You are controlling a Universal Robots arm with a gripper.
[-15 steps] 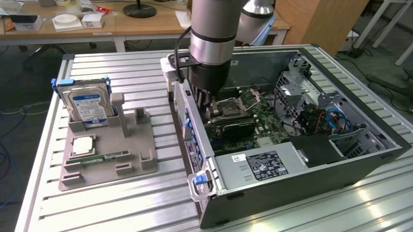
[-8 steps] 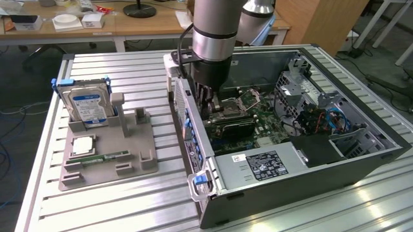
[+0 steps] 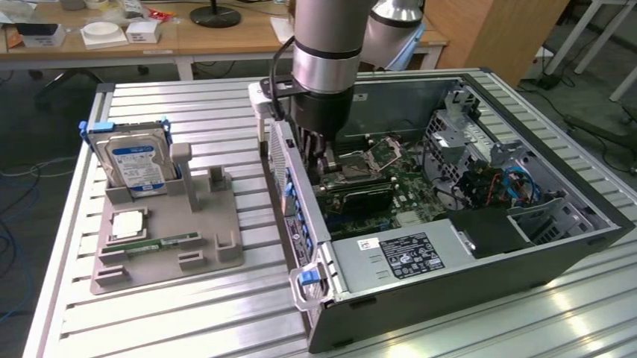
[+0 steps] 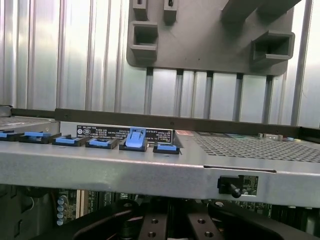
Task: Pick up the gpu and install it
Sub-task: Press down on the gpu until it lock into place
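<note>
Exterior view: gripper is lowered inside the open computer case, fully closed, beside the rear wall. Gpu sits on the motherboard below it; it is not gripped. Gray holder stands apart on the table.

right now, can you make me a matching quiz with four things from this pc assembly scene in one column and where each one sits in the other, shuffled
Things:
1. silver hard drive with blue label
2. grey plastic parts holder
3. robot arm's gripper
4. silver power supply box with a white label

Places:
A. lowered inside the open computer case, above the motherboard
B. flat on the ribbed metal table, at the exterior view's left of the case
C. standing upright in a slot at the far end of the holder
D. in the case's near corner in the exterior view

Pairs: 1-C, 2-B, 3-A, 4-D
</note>
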